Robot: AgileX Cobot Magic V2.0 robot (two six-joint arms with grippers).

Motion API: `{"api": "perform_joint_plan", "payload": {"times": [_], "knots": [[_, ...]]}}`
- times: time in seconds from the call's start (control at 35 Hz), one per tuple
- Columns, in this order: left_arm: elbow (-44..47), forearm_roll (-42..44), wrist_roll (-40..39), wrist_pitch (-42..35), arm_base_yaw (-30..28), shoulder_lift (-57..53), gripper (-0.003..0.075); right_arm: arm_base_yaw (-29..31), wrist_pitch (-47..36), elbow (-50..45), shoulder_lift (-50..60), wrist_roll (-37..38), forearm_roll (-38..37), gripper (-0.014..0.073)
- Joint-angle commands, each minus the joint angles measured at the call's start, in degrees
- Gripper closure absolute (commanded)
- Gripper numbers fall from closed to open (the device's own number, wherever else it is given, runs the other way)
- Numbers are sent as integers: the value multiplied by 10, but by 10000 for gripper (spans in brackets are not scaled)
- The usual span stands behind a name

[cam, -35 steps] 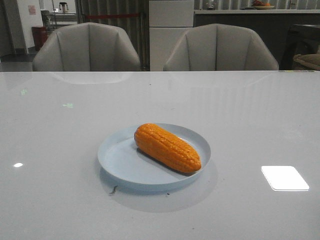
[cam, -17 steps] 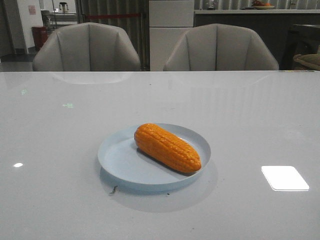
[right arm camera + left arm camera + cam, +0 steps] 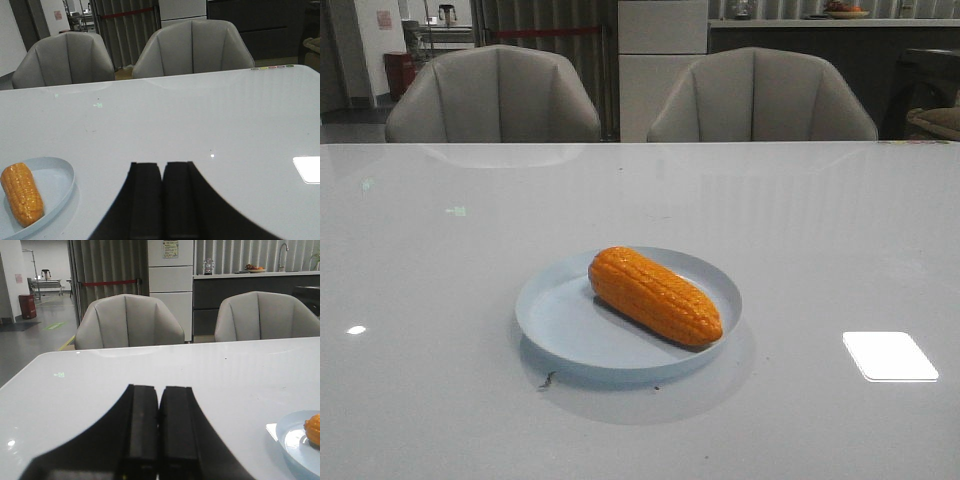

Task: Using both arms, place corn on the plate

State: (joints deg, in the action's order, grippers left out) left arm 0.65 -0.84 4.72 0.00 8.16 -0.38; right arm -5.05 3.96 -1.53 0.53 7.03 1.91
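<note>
The orange corn [image 3: 654,295] lies on the pale blue plate [image 3: 560,320] at the middle of the white table, its tapered end toward the near right. Neither arm shows in the front view. In the left wrist view my left gripper [image 3: 160,388] is shut with nothing in it, well to the left of the plate [image 3: 290,437], where only an end of the corn [image 3: 313,429] shows. My right gripper [image 3: 163,165] is shut and empty too, off to the right of the plate [image 3: 62,175] and the corn [image 3: 21,193].
Two grey chairs [image 3: 495,95] [image 3: 760,95] stand behind the table's far edge. A bright window reflection [image 3: 888,355] lies on the table at the near right. A small dark speck [image 3: 548,379] sits just in front of the plate.
</note>
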Motion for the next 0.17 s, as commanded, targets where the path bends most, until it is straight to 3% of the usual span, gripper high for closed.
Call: {"api": "perform_joint_plan", "payload": {"times": [0.0, 0.14], "knots": [[21, -4, -5, -48, -1, -11, 626, -1, -49, 12, 14, 0, -5, 540], [21, -4, -5, -48, -1, -11, 626, -1, -49, 12, 14, 0, -5, 540]]}}
